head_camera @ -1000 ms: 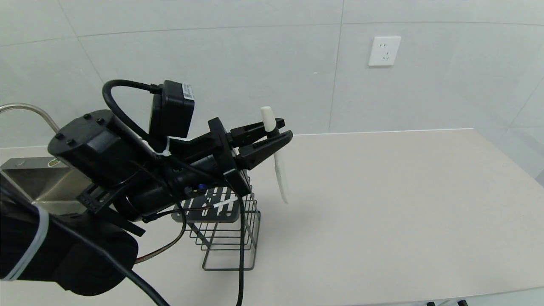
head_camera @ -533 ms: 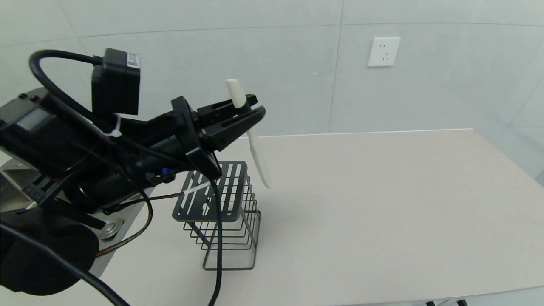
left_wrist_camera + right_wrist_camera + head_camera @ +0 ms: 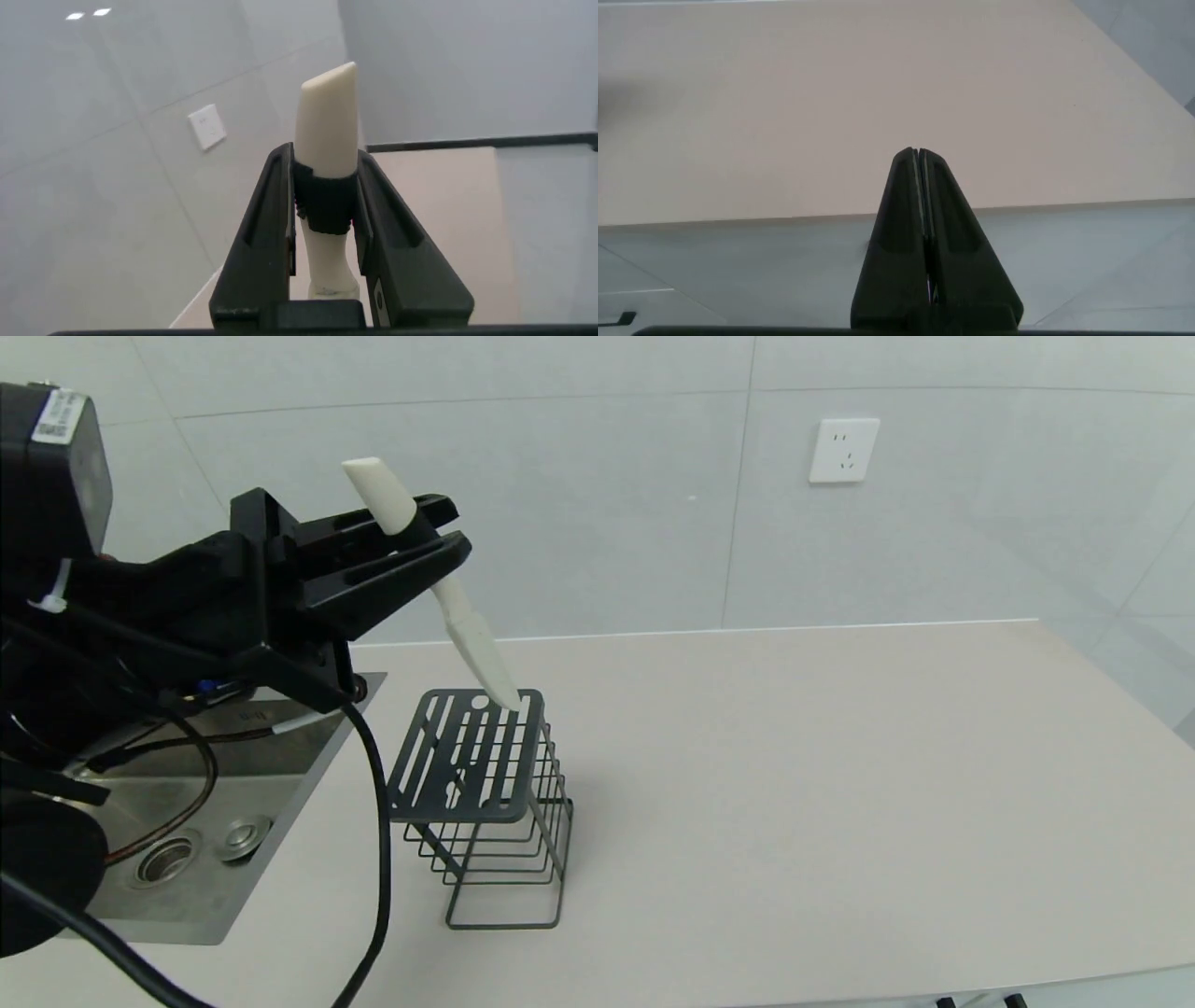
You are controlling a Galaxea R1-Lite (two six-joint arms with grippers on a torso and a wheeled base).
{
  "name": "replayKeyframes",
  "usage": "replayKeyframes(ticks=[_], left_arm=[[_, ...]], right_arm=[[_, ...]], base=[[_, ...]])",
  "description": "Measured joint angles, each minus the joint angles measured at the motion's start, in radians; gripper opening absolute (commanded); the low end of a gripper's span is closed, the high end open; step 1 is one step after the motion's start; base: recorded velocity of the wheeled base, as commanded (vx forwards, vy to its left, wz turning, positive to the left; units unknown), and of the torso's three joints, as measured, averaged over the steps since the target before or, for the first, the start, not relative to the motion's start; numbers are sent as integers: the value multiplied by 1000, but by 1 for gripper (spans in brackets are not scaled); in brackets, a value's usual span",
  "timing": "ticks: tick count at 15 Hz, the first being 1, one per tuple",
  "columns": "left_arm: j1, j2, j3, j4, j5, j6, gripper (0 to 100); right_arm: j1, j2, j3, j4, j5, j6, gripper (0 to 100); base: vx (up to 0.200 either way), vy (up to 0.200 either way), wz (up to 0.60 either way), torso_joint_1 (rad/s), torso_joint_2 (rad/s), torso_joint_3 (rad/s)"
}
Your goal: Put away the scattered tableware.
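Note:
My left gripper (image 3: 420,527) is shut on a white knife (image 3: 467,625), held by its handle high above the counter. The knife slants down and to the right, and its tip is still in the air above the slotted top of the dark wire rack (image 3: 467,756). In the left wrist view the white knife's handle end (image 3: 327,107) sticks up between the left gripper's (image 3: 325,201) closed fingers. My right gripper (image 3: 921,168) is shut with nothing in it, just off the counter's near edge.
The beige counter (image 3: 840,756) stretches wide to the right of the rack. A steel sink (image 3: 187,821) with a drain lies left of the rack. A tiled wall with a white socket (image 3: 844,448) stands behind.
My left arm has swung up and to the left with the knife. The knife went from hanging right of the rack to tilting with its tip in the air above the rack's slotted top.

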Motion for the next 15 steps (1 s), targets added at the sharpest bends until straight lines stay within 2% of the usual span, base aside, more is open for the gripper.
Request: replayKeyframes(ticks=[4,5,7,8,12,15], left_arm=[[-15,27,0,-26,-9,4,0],[-20,44,-10,-27,-9,24,0],[-21,101,-56,-28,-11,105,0],[-22,122,-73,-28,-12,119,0],[-9,137,-85,-27,-13,122,0],[-1,114,-50,-22,-12,120,0]], right_arm=[[0,-2,0,1,1,2,0],[0,-2,0,1,0,3,0],[0,-2,0,1,-1,4,0],[0,-2,0,1,-1,5,0],[0,-2,0,2,-1,5,0],[0,-2,0,2,-1,4,0]], base=[[0,0,0,0,0,0],[0,0,0,0,0,0],[0,0,0,0,0,0],[0,0,0,0,0,0],[0,0,0,0,0,0],[0,0,0,0,0,0]])
